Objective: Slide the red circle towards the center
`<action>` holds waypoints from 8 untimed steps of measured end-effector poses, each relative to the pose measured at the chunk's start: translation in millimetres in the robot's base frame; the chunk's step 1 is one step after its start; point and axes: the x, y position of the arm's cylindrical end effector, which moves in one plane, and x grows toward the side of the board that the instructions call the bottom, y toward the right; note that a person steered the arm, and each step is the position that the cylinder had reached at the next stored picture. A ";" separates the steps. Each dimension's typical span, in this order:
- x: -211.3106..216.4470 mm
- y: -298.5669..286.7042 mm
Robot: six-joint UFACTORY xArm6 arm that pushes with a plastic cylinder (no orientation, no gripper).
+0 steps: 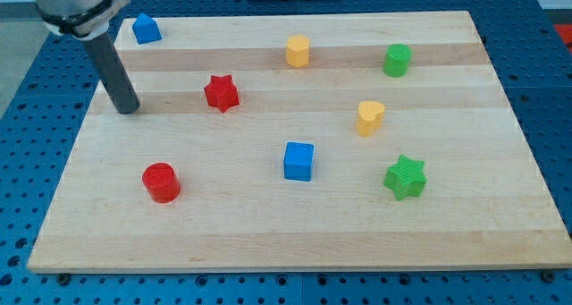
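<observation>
The red circle [162,182] is a short red cylinder on the wooden board [295,242], at the view's lower left. My tip [128,109] rests on the board near the left edge, above and a little left of the red circle and well apart from it. A red star [222,93] lies to the right of my tip. The blue cube [298,160] sits near the board's middle, to the right of the red circle.
A blue house-shaped block [146,29] sits at the top left. A yellow hexagonal block and a green cylinder [397,60] stand along the top. A yellow heart [370,117] and a green star [405,177] lie at the right. Blue perforated table surrounds the board.
</observation>
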 end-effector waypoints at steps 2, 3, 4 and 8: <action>36.8 11.7; 44.9 25.3; 49.0 36.9; 144.3 47.7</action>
